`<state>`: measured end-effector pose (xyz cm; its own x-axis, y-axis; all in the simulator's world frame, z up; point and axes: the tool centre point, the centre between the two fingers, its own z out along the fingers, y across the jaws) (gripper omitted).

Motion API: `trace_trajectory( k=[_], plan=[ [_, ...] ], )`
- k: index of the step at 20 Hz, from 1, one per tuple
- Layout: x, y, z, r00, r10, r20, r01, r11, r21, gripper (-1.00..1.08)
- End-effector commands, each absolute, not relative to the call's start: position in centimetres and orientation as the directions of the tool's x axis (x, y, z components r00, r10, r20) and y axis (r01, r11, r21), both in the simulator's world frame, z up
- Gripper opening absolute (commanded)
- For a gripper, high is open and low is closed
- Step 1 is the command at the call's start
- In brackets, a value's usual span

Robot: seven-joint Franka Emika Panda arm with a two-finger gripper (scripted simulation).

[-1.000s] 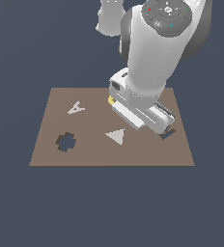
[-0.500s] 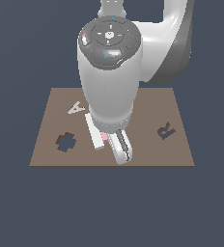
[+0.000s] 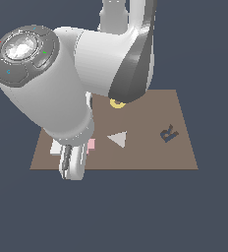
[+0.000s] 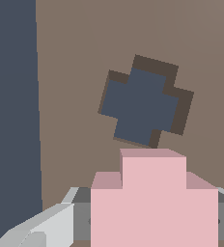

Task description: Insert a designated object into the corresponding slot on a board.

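Observation:
My gripper (image 4: pixel 152 223) is shut on the designated object (image 4: pixel 155 202), a flat pink cross-like piece held between two grey fingers (image 4: pixel 51 226). Just beyond the piece lies the slot (image 4: pixel 144 107), a dark blue-grey cross cutout in the brown board (image 4: pixel 85 48); the piece hangs above the board, short of the cutout and turned a little against it. In the exterior view the gripper (image 3: pixel 74 160) hangs over the board's (image 3: pixel 150 157) front corner on that view's left. A sliver of the pink piece (image 3: pixel 91 144) shows beside it. The arm hides the slot there.
On the board sit a yellow ring (image 3: pixel 117 103), a pale grey triangle (image 3: pixel 118 139) and a dark letter R (image 3: pixel 169 133). The board's edge runs close beside the slot, with dark floor (image 4: pixel 12 96) past it. The bulky arm (image 3: pixel 52 88) covers the board's left part in the exterior view.
The arm has swung across the board to the exterior view's left and toward the front edge, carrying the pink piece. It now covers the slot in that view.

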<state>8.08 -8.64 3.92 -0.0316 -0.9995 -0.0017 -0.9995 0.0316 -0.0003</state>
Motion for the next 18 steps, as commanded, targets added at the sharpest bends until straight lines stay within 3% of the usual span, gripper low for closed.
trace_trajectory(
  k=[1, 9, 18],
  plan=[
    [8.2, -10.5, 4.0, -0.112, -0.994, -0.002, -0.994, 0.112, -0.001, -1.0],
    [7.8, -14.2, 4.1, -0.266, -0.964, -0.002, -0.964, 0.266, 0.0, -1.0],
    [7.6, -14.7, 3.8, -0.286, -0.958, -0.001, -0.958, 0.286, 0.001, -1.0]
  ],
)
